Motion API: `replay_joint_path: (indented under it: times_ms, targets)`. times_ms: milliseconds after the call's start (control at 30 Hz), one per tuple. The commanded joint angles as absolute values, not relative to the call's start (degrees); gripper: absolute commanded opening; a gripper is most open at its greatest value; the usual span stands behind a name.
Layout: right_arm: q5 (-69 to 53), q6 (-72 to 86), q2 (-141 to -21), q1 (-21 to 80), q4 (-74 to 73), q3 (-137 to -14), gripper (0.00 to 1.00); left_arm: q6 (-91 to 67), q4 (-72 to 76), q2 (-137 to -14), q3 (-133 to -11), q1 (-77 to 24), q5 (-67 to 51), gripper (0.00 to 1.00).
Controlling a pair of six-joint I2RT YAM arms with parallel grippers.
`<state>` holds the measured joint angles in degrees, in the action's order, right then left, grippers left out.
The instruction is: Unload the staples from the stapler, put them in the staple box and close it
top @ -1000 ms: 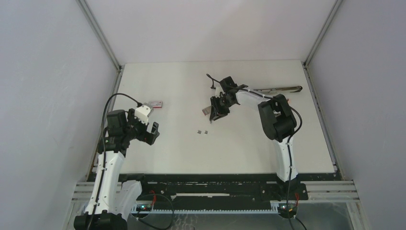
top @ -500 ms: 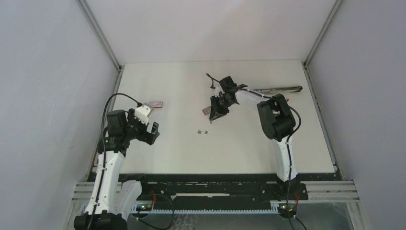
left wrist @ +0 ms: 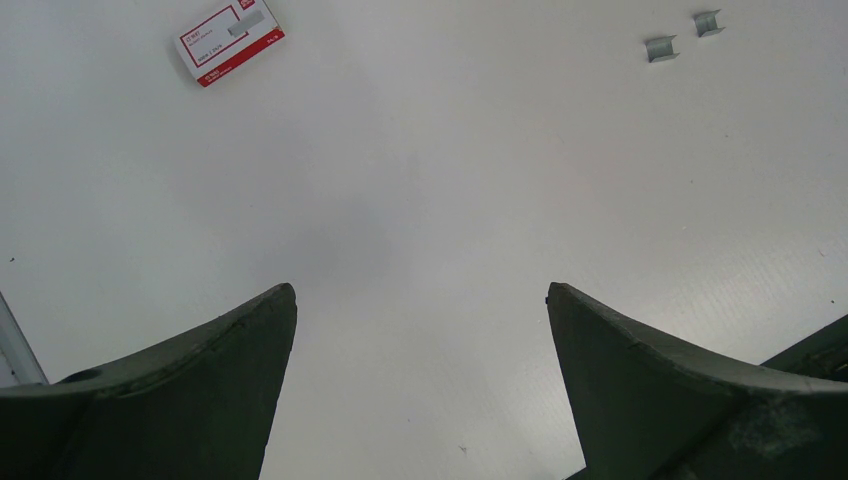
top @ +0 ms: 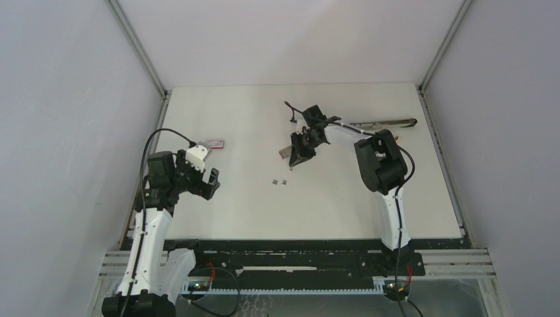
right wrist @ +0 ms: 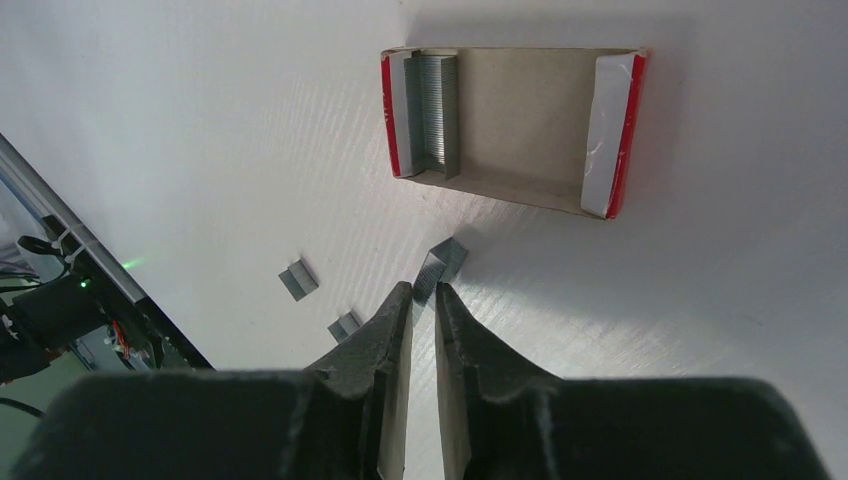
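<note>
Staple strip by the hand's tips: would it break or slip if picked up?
The staple strip looks tiny and thin, so probably very light and easily nudged on the smooth table. Short pieces lie nearby, so it may snap.

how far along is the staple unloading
Looks done: two short staple strips lie loose on the table, away from the stapler at the far right. In hand: the right gripper has its jaws nearly shut at a third strip beside the open staple box; whether it grips is unclear. The left gripper is open and empty. Left: whether the stapler still holds staples can't be seen.
</note>
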<state>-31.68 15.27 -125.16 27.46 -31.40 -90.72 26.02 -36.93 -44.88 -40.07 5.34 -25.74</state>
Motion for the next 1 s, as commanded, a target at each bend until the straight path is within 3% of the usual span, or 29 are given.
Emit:
replay_joint_path:
  times_ms: [0, 467, 967]
  targets:
    - [-32.7, 16.1, -125.7, 27.7, -30.1, -93.2, 0.13, 25.6, -35.5, -44.5, -39.2, 5.8, -26.5, 1.00]
    - [-33.2, 16.0, -125.2, 27.8, -30.6, -94.0, 0.00, 25.6, -35.4, -44.6, -39.3, 5.8, -26.5, 1.00]
    - [-28.9, 12.3, -119.6, 28.7, -31.7, -94.4, 0.05, 25.7, -35.4, -44.5, -39.2, 5.9, -26.5, 1.00]
